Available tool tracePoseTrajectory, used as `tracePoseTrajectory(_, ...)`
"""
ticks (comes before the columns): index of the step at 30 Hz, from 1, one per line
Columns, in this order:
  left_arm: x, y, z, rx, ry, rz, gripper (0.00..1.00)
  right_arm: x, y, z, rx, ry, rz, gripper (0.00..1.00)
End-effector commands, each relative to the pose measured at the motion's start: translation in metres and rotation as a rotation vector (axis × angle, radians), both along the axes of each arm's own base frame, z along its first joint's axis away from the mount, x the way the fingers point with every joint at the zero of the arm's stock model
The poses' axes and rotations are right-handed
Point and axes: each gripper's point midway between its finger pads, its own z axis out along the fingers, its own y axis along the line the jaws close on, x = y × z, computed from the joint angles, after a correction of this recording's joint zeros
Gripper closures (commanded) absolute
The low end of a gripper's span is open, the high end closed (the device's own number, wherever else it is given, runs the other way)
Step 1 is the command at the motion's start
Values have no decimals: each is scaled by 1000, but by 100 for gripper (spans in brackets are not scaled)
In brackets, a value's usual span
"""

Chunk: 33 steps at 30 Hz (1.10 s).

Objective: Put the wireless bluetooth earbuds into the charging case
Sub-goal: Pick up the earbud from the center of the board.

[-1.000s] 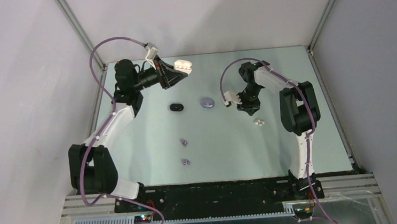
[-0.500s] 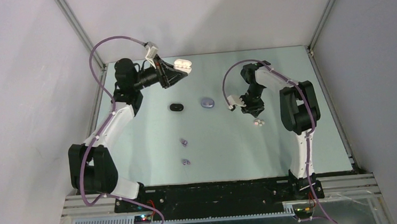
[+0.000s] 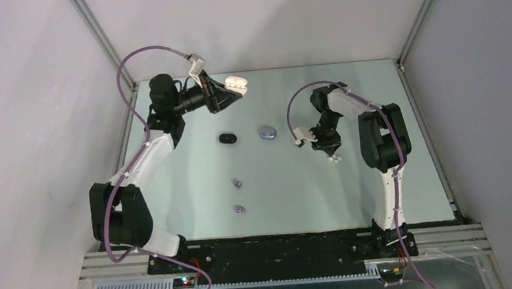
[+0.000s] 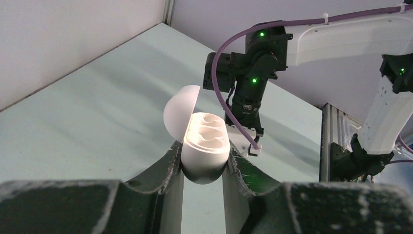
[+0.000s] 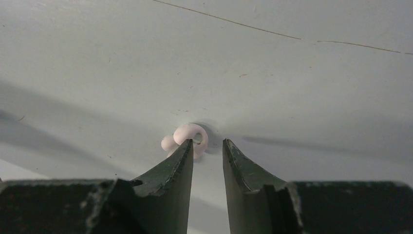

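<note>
My left gripper is raised over the far left of the table, shut on a white charging case. In the left wrist view the case sits between the fingers with its lid flipped open and both wells bare. My right gripper points down at the table right of centre, just above a white-pink earbud. The right wrist view shows that earbud at the tip of the left finger, partly hidden behind it. The right gripper is open by a narrow gap with nothing in it.
A black oval case and a lavender oval case lie mid-table between the arms. Two small lavender earbuds lie nearer the front. Grey walls and metal frame posts border the table on three sides.
The right gripper has moved toward the near side and down onto the white-pink earbud. The left arm and the open case have held still.
</note>
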Motion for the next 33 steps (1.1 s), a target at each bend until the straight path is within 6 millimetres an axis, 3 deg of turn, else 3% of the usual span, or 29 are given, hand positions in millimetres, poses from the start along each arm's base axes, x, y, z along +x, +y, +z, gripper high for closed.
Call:
tracePoseTrajectory(1, 7, 3, 21, 2, -81, 20, 100, -8, -3, -1, 1, 22, 11, 67)
tracePoseTrajectory(21, 10, 3, 16, 9, -70, 27, 100, -27, -5, 2, 23, 56, -16, 66)
tracePoseTrajectory(29, 11, 4, 15, 11, -67, 30, 100, -28, -1, 6, 27, 67, -14, 77)
tracePoseTrajectory(33, 11, 4, 14, 13, -66, 32, 100, -26, 5, 17, 53, 66, -36, 83)
